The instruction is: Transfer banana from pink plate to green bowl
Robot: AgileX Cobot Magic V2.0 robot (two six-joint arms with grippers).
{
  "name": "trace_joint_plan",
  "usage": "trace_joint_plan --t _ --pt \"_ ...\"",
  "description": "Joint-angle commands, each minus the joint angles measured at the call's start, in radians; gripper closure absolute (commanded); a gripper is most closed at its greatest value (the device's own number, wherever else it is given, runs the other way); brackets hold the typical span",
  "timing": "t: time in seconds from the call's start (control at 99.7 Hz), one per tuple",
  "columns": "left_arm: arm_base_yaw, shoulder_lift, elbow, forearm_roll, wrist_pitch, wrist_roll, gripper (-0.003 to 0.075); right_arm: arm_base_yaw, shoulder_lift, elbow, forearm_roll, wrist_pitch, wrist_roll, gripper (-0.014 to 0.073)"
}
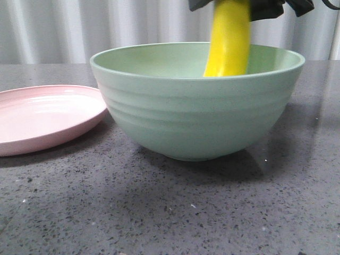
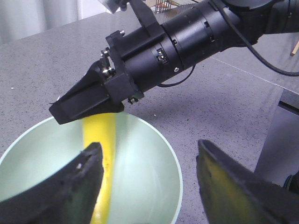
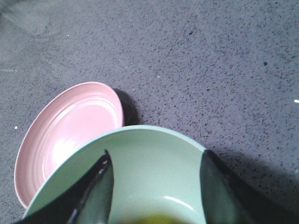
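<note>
The yellow banana (image 1: 229, 42) stands almost upright in the green bowl (image 1: 196, 117), its lower end down inside and its top between my right gripper's (image 1: 239, 10) fingers at the top edge. In the right wrist view the right gripper (image 3: 154, 158) has its jaws wide apart over the bowl (image 3: 154, 149), with the banana (image 3: 159, 219) a yellow blur touching neither finger. The left wrist view shows the right gripper (image 2: 70, 112) over the banana (image 2: 100, 135). My left gripper (image 2: 147, 154) is open and empty above the bowl's rim (image 2: 180, 182). The pink plate (image 1: 48, 114) lies empty left of the bowl.
The plate (image 3: 74, 121) sits close against the bowl's left side on the dark speckled tabletop (image 1: 170, 212). A white curtain (image 1: 64, 26) hangs behind. The right arm's black body (image 2: 210, 32) reaches across above the bowl.
</note>
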Motion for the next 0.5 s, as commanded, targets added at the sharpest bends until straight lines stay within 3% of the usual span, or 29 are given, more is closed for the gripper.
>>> trace_joint_plan --t 0.0,0.221,0.341,0.411,0.492 --pt "-0.002 -0.020 -0.036 -0.022 -0.073 0.001 0.0318 -0.001 -0.027 -0.032 0.026 -0.026 -0.013 0.0254" --pt "-0.002 -0.020 -0.036 -0.022 -0.071 0.001 0.0318 -0.016 -0.051 -0.042 0.006 -0.093 -0.024 0.0254" --pt "-0.002 -0.022 -0.036 -0.022 -0.077 0.001 0.0337 -0.018 -0.092 -0.048 -0.109 -0.103 -0.025 0.0256" --pt "-0.002 -0.022 -0.036 -0.022 -0.085 0.001 0.0393 -0.018 -0.122 -0.048 -0.184 -0.083 -0.025 0.0275" --pt "-0.002 -0.022 -0.036 -0.022 -0.085 0.001 0.0512 -0.018 -0.155 -0.048 -0.228 -0.042 -0.025 0.0355"
